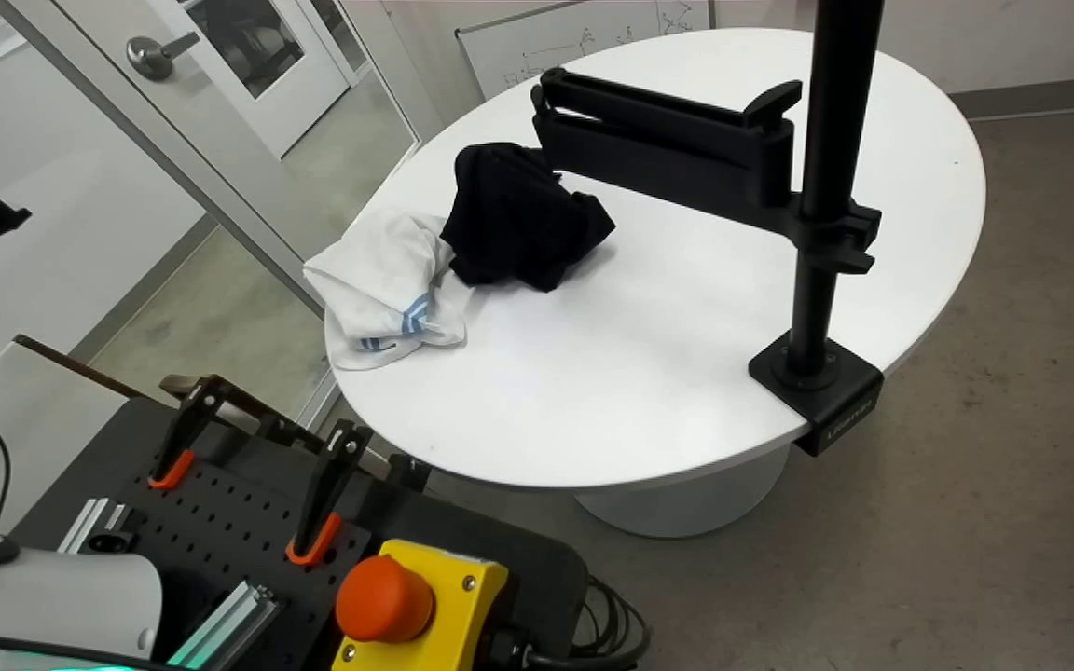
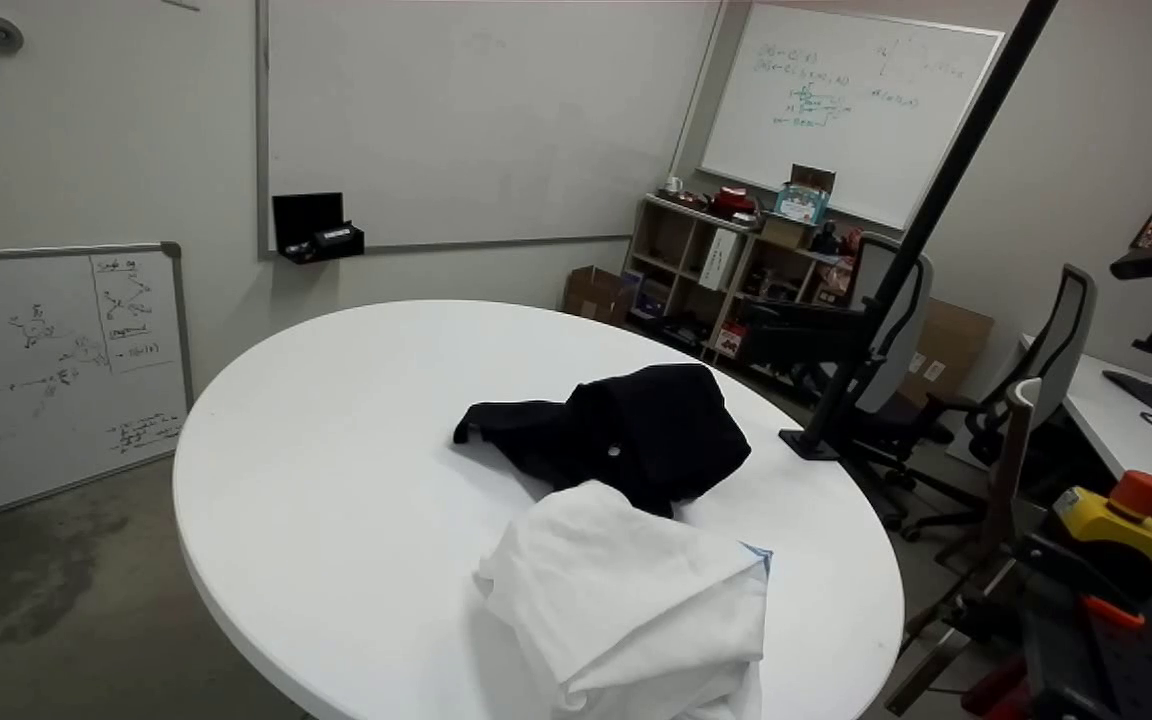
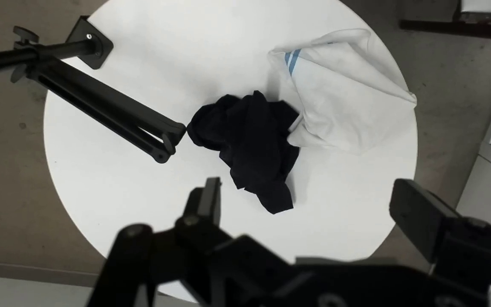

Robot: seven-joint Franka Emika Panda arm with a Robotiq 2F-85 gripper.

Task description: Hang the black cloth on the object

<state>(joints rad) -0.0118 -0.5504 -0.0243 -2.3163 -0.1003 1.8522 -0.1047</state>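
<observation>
The black cloth (image 1: 523, 219) lies crumpled on the white round table (image 1: 649, 401). It also shows in an exterior view (image 2: 656, 430) and in the middle of the wrist view (image 3: 256, 136). The object appears to be a black stand (image 1: 667, 154) with a folded arm on a pole, clamped to the table edge. It also shows in an exterior view (image 2: 921, 230) and at the left of the wrist view (image 3: 109, 106). My gripper (image 3: 306, 183) is wide open and empty, above the table and apart from the cloth. It is out of view in both exterior views.
A white cloth (image 1: 388, 270) with blue stripes lies beside the black cloth, also in the wrist view (image 3: 348, 94). A dark robot bench with clamps (image 1: 327, 485) and a yellow emergency stop box (image 1: 434, 596) stands near the table. Office chairs (image 2: 1046, 350) stand beyond the stand.
</observation>
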